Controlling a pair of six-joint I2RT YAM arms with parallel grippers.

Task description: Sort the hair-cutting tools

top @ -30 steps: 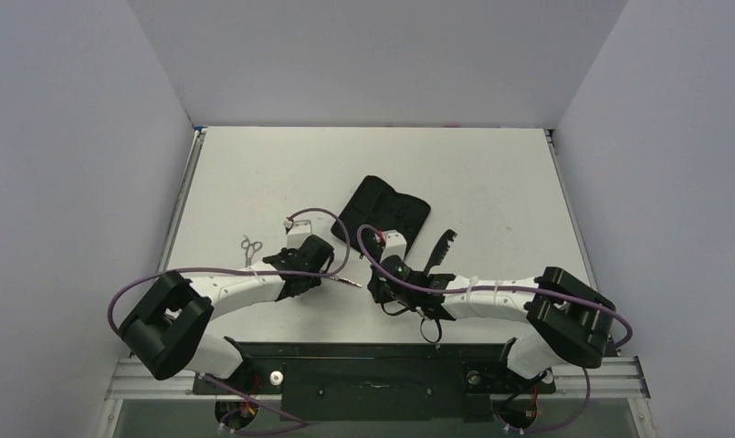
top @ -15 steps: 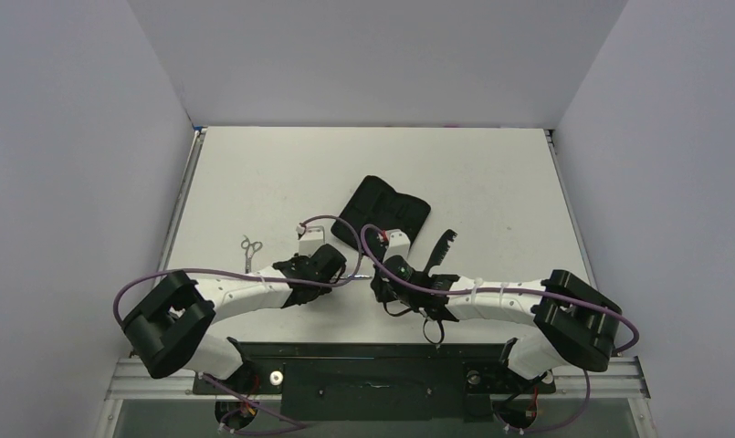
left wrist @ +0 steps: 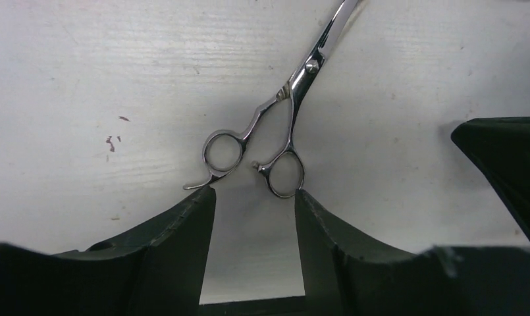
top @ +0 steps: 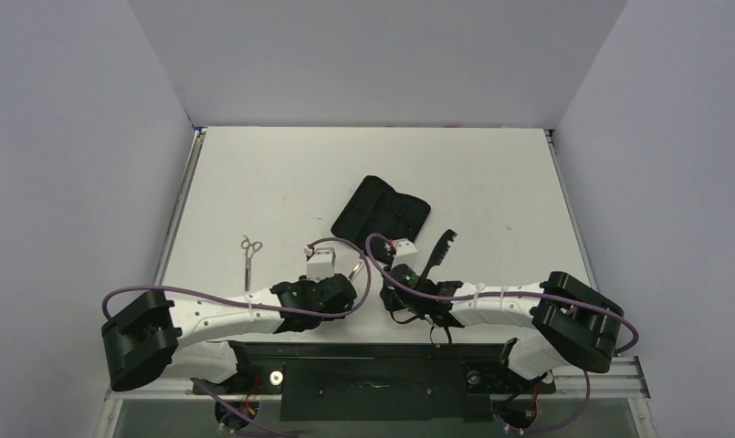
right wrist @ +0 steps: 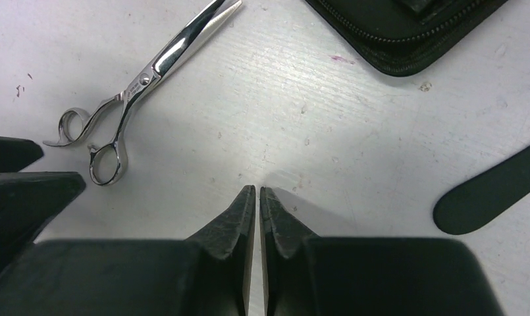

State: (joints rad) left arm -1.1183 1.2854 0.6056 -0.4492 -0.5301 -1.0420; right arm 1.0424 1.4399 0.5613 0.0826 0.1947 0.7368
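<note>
At the near edge of the tabletop point(top: 491, 182), the left pincer point(left wrist: 252, 197) is seen with its jaws standing apart and nothing gripped between them. Just beyond its fingertips, a pair of silver scissors point(left wrist: 307, 66) is laid flat on the tabletop. The two finger rings are turned toward the pincer and the closed blades are pointed away. Whether the rings are touched by the fingertips cannot be told.

To the right of it, the right pincer point(right wrist: 257, 191) is closed, its tips all but meeting, and nothing is held in it. These scissors lie to its left, apart from it.

Farther out, a slim black comb point(top: 440, 246) is found to the right. A second pair of scissors point(top: 249, 252) is seen well apart to the left. Farthest back, a black zip case point(top: 382, 212) is laid flat near the middle of the tabletop.
</note>
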